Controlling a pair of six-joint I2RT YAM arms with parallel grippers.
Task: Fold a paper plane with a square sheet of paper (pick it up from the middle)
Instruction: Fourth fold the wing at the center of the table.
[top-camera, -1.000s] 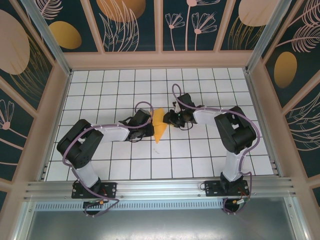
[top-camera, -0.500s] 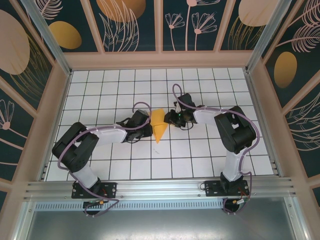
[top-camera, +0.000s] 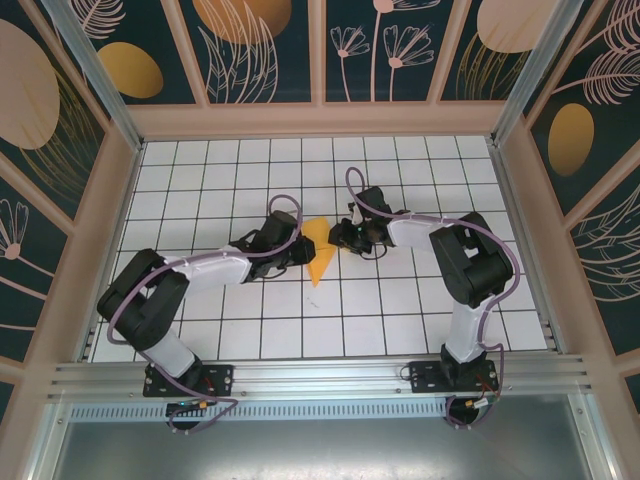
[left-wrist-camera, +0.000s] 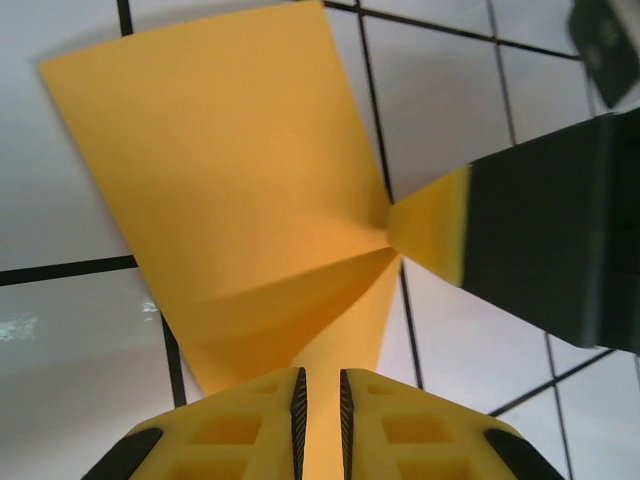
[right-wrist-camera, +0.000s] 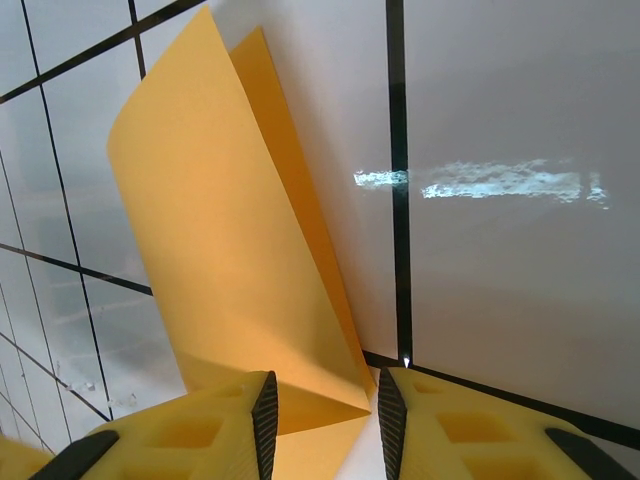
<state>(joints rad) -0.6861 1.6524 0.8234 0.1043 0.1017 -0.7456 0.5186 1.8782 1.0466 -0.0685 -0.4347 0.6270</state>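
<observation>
Top view: left gripper (top-camera: 302, 250) has risen over the thin orange-yellow paper sheet (top-camera: 320, 262), which sits mid-table, part-folded into a kite. Right gripper (top-camera: 338, 237) is unchanged at its far-right edge. We reckon only the right side is pinned and the next crease can go in.
Left wrist: jaws nearly shut, holding nothing.
Right wrist: jaws part-closed, pressing on the folded edge.
No writing readable.

The left gripper (left-wrist-camera: 320, 378) is seen nearest, its yellow foam pads (left-wrist-camera: 240, 425) drawn almost together, with the orange-yellow paper (left-wrist-camera: 230, 170) seen below through the slit between them. From there the paper is fanned out wide, and its creases are gathered to a point on its right side. That point is touched by the yellow foam tip of the right gripper's dark finger (left-wrist-camera: 550, 230). A white table (left-wrist-camera: 70, 330) ruled with black lines lies beneath.
</observation>
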